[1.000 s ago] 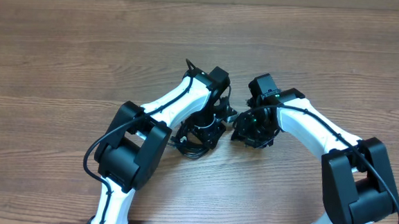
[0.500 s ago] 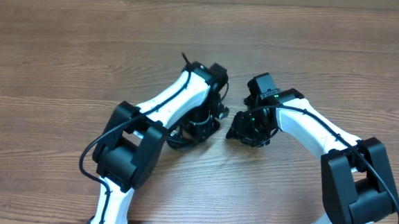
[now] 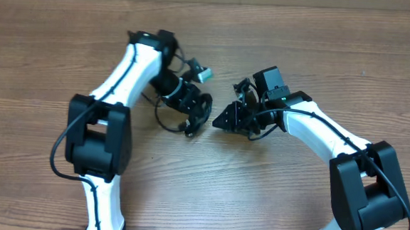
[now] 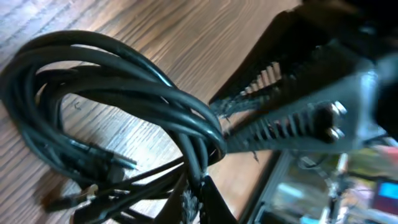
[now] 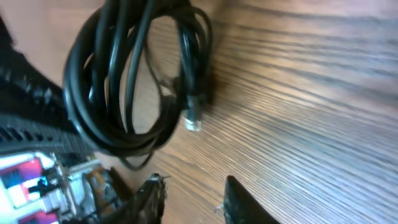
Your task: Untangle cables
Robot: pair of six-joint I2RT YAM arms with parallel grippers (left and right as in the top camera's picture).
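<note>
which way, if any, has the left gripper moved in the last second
Yes. In the overhead view the left gripper, shut on the cables, has swung toward the far edge of the table and slightly left.

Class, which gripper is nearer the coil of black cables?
Left. The left gripper is clamped on the cables; the right gripper sits beside them, open and apart.

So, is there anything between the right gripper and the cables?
Nothing visible. Only bare table lies between the open right gripper and the cables, which the left gripper grips.
</note>
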